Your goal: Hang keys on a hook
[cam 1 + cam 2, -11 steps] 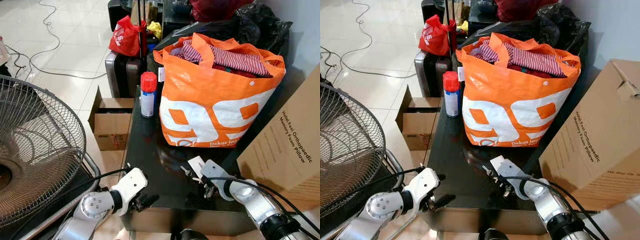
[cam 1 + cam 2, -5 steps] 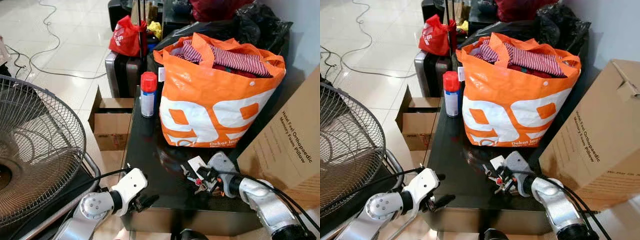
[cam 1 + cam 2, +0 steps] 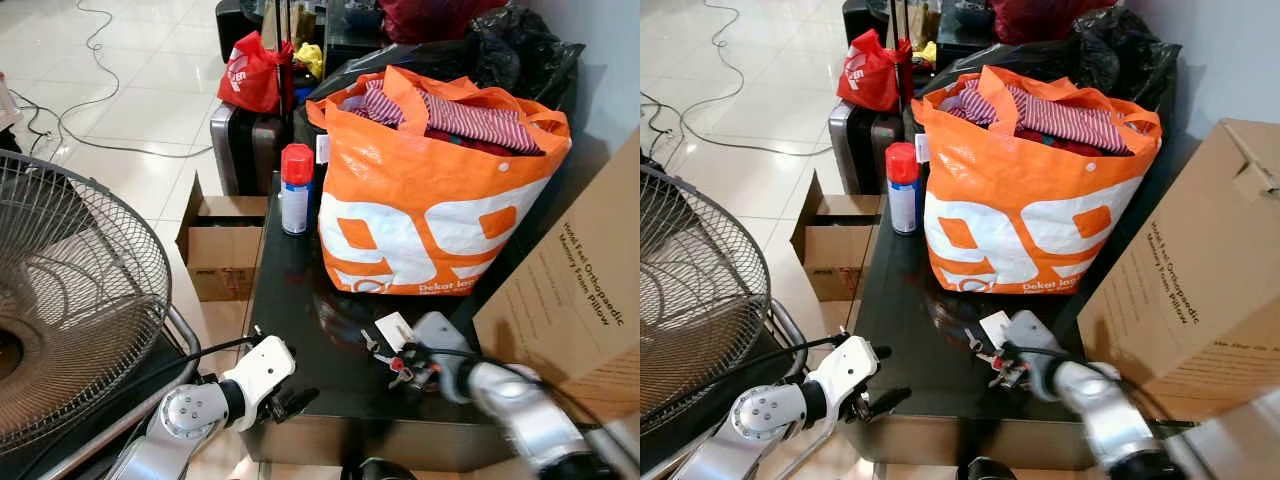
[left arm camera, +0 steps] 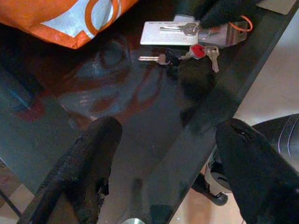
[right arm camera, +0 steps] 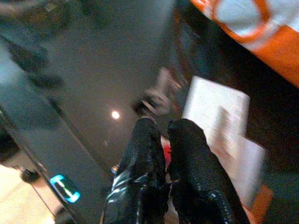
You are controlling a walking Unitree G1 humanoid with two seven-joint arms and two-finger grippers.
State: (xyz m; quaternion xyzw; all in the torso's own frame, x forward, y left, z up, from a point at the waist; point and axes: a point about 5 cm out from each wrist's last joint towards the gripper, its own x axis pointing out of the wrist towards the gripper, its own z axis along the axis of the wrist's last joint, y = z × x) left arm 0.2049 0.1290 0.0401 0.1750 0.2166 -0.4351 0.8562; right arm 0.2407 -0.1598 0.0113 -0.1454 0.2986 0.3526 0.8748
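- You are only beginning: the keys [image 4: 196,50] are lying on the dark worktop [image 3: 300,300], just in front of the orange bag [image 3: 430,190], beside a white card [image 4: 161,33].
- Your right claw [image 5: 164,140] is pinched nearly closed right at the keys; through the blur it seems to be gripping them, though I cannot be sure.
- Your left claw [image 4: 168,172] is hanging wide at the worktop's near edge.
- Lifting, carrying and hooking are all waiting.
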